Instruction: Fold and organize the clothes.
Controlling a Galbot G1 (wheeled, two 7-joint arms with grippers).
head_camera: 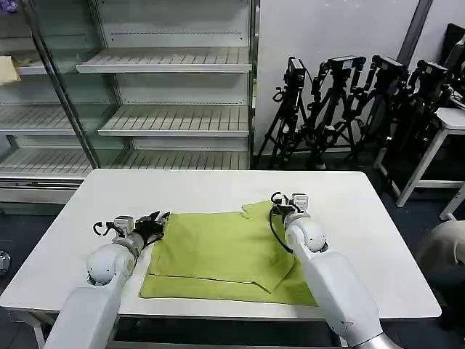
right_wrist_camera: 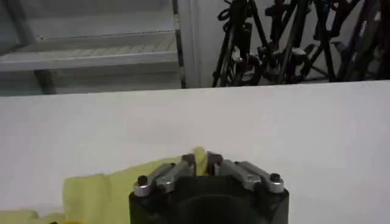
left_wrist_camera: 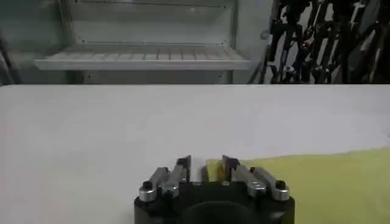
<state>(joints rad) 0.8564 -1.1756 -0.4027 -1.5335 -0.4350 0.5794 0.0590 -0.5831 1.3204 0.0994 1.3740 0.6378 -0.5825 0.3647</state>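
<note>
With the T-shirt [head_camera: 225, 258] lying partly folded on the table [head_camera: 218, 193], the right pincer [right_wrist_camera: 202, 161] pinches its far corner while the left pincer [left_wrist_camera: 206, 165], parted and empty, straddles another corner, so an uneven pull could skew the fold.

T-shirt [head_camera: 218, 254]: plain lime yellow-green on the visible face. Table [head_camera: 218, 190]: white. Left gripper [left_wrist_camera: 206, 169] and right gripper [right_wrist_camera: 203, 161]: black bodies with silver finger links; the arm shells are white; the shelves [head_camera: 174, 120] are pale grey.
</note>
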